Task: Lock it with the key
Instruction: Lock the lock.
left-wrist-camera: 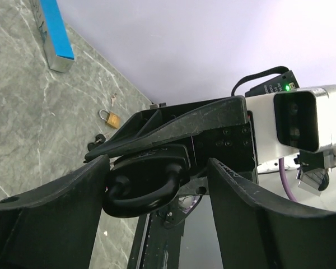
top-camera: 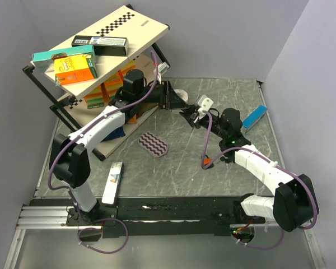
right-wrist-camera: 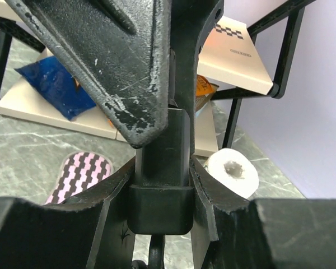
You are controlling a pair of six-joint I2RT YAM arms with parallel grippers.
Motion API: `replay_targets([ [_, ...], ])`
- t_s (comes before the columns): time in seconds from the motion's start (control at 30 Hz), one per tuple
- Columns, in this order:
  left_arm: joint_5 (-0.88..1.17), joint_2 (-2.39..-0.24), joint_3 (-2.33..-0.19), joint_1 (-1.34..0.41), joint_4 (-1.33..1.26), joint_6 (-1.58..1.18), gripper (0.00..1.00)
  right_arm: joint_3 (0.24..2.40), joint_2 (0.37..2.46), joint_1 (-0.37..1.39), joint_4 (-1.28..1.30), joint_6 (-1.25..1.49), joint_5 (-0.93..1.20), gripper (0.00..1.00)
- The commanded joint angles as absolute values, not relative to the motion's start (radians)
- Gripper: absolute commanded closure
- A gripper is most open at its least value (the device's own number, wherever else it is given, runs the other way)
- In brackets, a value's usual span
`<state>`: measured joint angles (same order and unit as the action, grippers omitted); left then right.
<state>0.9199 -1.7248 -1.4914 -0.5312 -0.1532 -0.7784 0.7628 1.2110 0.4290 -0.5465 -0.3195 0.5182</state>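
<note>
A black padlock [right-wrist-camera: 159,185] with its shackle [left-wrist-camera: 151,190] sits between the fingers of my right gripper [right-wrist-camera: 159,168], which is shut on its body. In the top view the two grippers meet over the table's middle, right gripper [top-camera: 192,116] and left gripper [top-camera: 181,106]. My left gripper [left-wrist-camera: 157,165] is open, its fingers [left-wrist-camera: 50,213] standing wide on either side of the padlock; one finger [right-wrist-camera: 117,61] lies across the padlock's top. A small brass padlock [left-wrist-camera: 109,118] lies on the table beyond. I see no key clearly.
A tilted shelf rack [top-camera: 101,39] with boxes stands at the back left. A striped pouch [top-camera: 154,144], a white box [top-camera: 112,182], a blue box [top-camera: 254,117] and a paper roll [right-wrist-camera: 233,171] lie on the marble table [top-camera: 173,174].
</note>
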Motion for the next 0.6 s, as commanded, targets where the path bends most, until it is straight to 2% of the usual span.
replay_targets([
  [0.0, 1.02, -1.697, -1.494, -0.552, -0.184, -0.813, 0.26, 0.781, 1.207, 0.423, -0.701, -0.282, 0.531, 1.0],
  [0.1, 1.017, -1.706, -1.503, -0.558, -0.135, -0.787, 0.21, 0.788, 1.219, 0.425, -0.71, -0.293, 0.514, 1.0],
  [0.3, 1.023, -1.729, -1.526, -0.566, -0.106, -0.781, 0.21, 0.795, 1.235, 0.428, -0.741, -0.314, 0.528, 1.0],
  [0.5, 1.032, -1.759, -1.58, -0.586, -0.013, -0.742, 0.34, 0.801, 1.247, 0.462, -0.747, -0.411, 0.462, 1.0],
  [0.57, 1.037, -1.769, -1.594, -0.589, -0.003, -0.727, 0.34, 0.802, 1.255, 0.475, -0.753, -0.457, 0.419, 1.0],
])
